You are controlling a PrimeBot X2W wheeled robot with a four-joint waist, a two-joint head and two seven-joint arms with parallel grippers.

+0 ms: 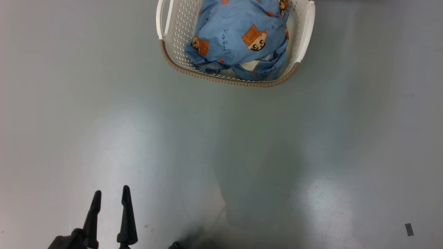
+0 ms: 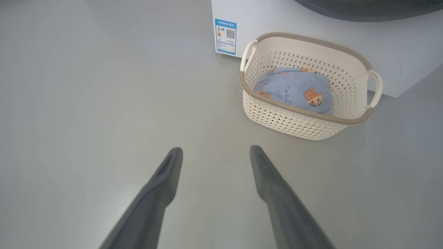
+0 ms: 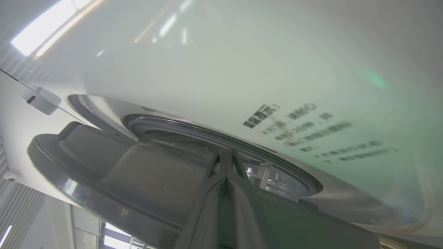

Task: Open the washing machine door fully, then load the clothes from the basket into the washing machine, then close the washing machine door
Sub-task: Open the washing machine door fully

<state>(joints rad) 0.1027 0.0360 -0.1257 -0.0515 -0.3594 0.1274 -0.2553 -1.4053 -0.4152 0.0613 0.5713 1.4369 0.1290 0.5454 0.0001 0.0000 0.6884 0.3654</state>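
While the right gripper (image 3: 226,157), fingers pressed shut, noses against the dark inner face of the door (image 3: 114,173), the door looks only partly swung off the washing machine (image 3: 207,69): opening seems the step in hand. Next, push it fully wide; the open left gripper (image 2: 216,150) hangs well away from the basket (image 2: 294,125) of clothes (image 2: 294,90).

**Basket on the floor at the machine's foot**

The basket (image 2: 294,122) sits on the floor (image 2: 104,86) just before the washing machine (image 2: 277,17), with the clothes (image 2: 294,90) heaped inside it. The label sticker (image 2: 225,36) is on the machine's front near a bottom corner, just beside one basket handle. The left gripper (image 2: 214,152) hangs over the floor, well apart from the basket, pointing toward it. The right gripper (image 3: 226,154) is at the inner face of the washing machine door (image 3: 138,173), which stands off the machine's front.
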